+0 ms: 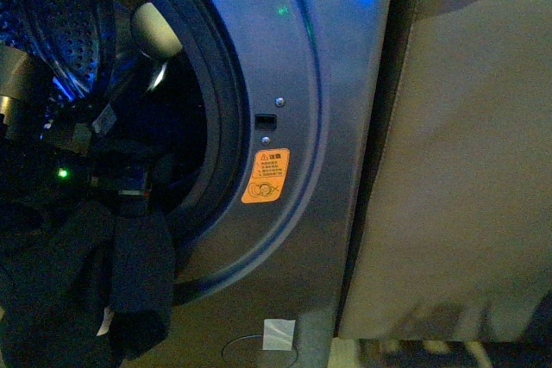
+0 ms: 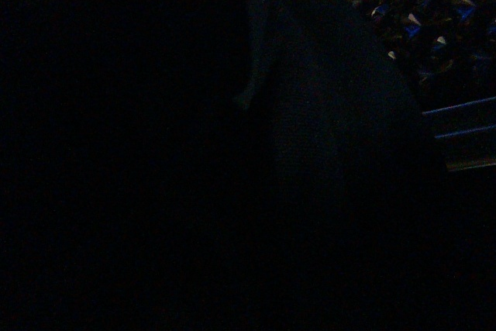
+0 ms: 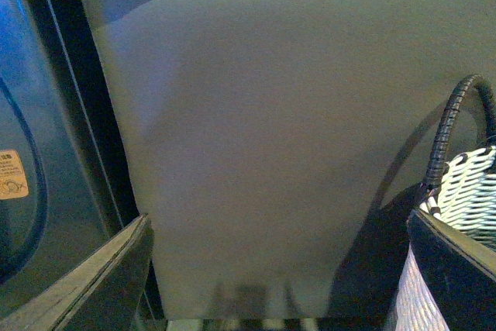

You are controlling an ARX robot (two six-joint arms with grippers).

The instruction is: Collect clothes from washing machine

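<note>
The grey washing machine (image 1: pixel 293 84) fills the left of the front view, its round black-rimmed opening showing the perforated drum (image 1: pixel 69 15) and an orange sticker (image 1: pixel 265 176). The dark clothes (image 1: pixel 129 273) hang limp from my left gripper (image 1: pixel 129 200), which is shut on them at the lower rim of the opening. The left wrist view is nearly dark. My right gripper (image 3: pixel 283 284) is open and empty, facing the beige panel; its fingers (image 3: pixel 93 284) frame that view. The machine also shows in the right wrist view (image 3: pixel 31 153).
The beige panel (image 1: pixel 457 152) stands right next to the machine. A white woven basket (image 3: pixel 465 191) with a dark handle sits beside my right gripper. A small white tag (image 1: pixel 279 333) is on the machine's lower front.
</note>
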